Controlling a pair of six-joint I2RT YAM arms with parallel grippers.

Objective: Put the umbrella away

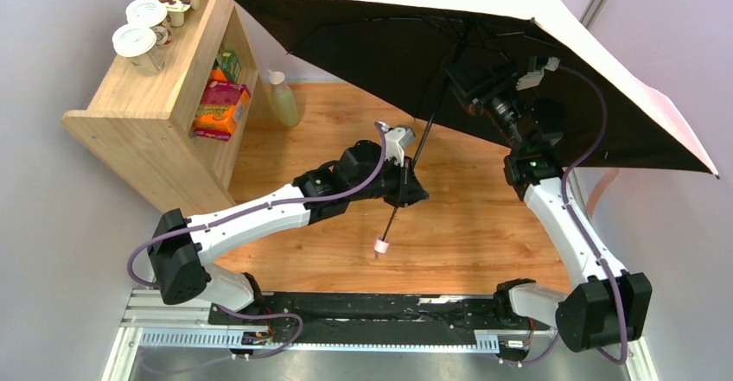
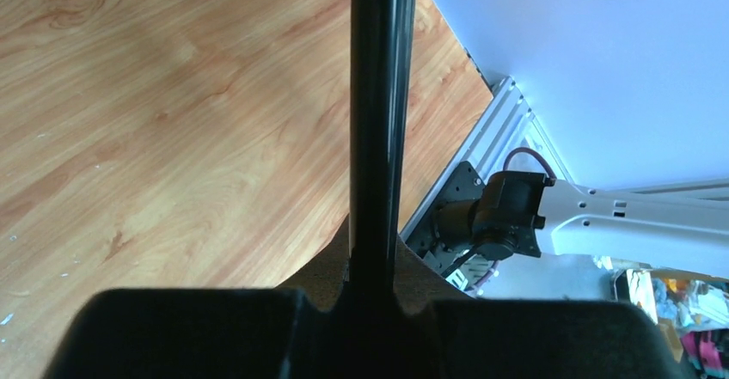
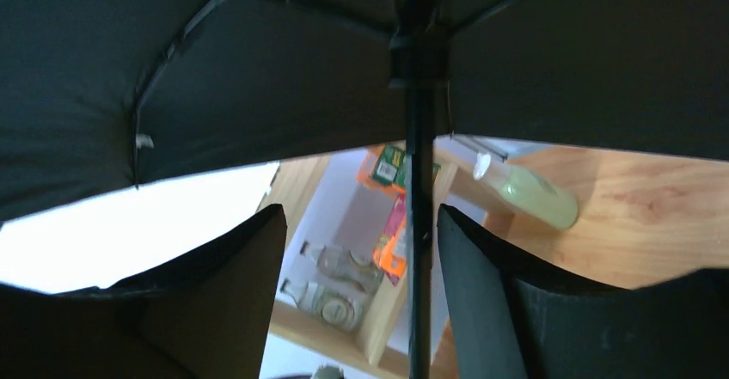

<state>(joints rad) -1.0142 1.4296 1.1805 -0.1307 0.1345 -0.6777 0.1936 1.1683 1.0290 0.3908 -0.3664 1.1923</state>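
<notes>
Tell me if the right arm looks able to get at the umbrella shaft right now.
Likely yes: the umbrella shaft stands between the open right end effector's fingers, nothing blocking.

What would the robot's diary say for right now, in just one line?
umbrella: open | left pincer: shut on its shaft | right pincer: open, shaft in the gap | put away: not yet

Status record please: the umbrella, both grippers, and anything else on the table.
umbrella: open, tilted over the right arm
shaft: slants down to the pink handle
left gripper: shut on the shaft
right gripper: open, fingers either side of the shaft, under the canopy
other: wooden shelf far left, bottle beside it
</notes>
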